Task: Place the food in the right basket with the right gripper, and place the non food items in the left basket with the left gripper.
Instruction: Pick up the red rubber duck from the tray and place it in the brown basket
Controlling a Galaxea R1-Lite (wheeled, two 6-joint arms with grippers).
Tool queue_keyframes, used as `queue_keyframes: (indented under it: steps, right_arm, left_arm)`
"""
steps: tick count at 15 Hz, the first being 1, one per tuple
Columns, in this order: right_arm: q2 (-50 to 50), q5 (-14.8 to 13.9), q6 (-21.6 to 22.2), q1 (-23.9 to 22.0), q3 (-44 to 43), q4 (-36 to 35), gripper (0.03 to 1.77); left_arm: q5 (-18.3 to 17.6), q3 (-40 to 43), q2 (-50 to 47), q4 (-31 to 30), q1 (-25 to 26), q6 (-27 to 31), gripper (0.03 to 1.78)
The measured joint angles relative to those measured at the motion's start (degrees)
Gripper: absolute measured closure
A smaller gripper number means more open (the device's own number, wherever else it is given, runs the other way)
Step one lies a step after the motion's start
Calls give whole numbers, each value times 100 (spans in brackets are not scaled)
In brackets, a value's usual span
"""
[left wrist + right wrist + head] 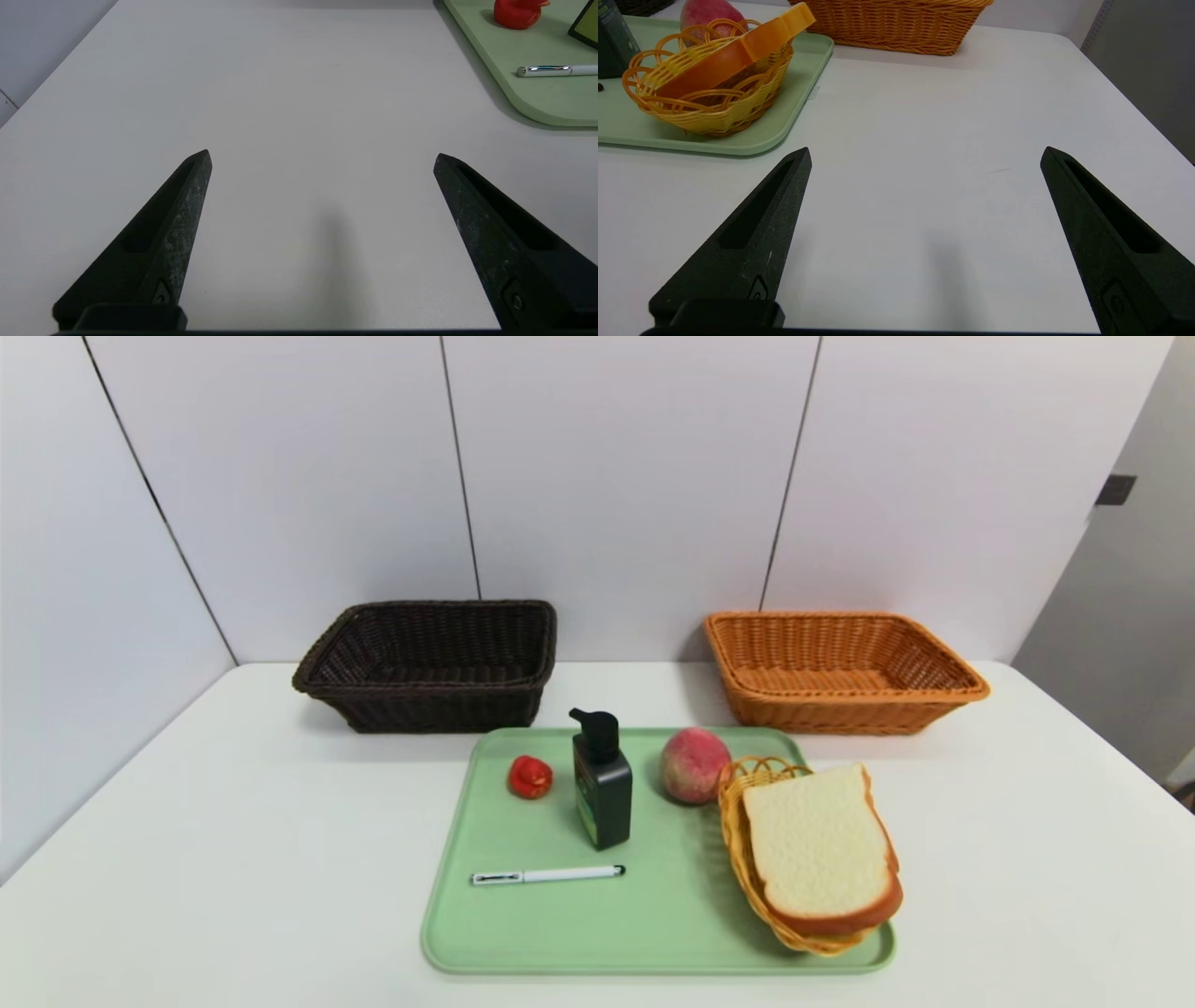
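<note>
On the green tray (pixel 523 933), the bread slice (pixel 822 845) rests in a yellow wicker dish (pixel 738 840) beside the peach (pixel 694 763). The pump bottle's (pixel 602 793) label is unreadable. Over bare tabletop (pixel 233 859), left hand (pixel 322 156) and right hand (pixel 926 153) gape wide, empty.

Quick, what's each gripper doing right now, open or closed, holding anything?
Left gripper: open, holding nothing, over bare table beside the tray.
Right gripper: open, holding nothing, over bare table on the tray's other side.
</note>
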Motion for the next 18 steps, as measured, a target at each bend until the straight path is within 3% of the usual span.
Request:
queue_keyframes:
  steps: [18]
  right_arm:
    - [0,-2,33,-2,-184,-46,10]
  left_arm:
    - [-62,-54,0,48,-2,116,12]
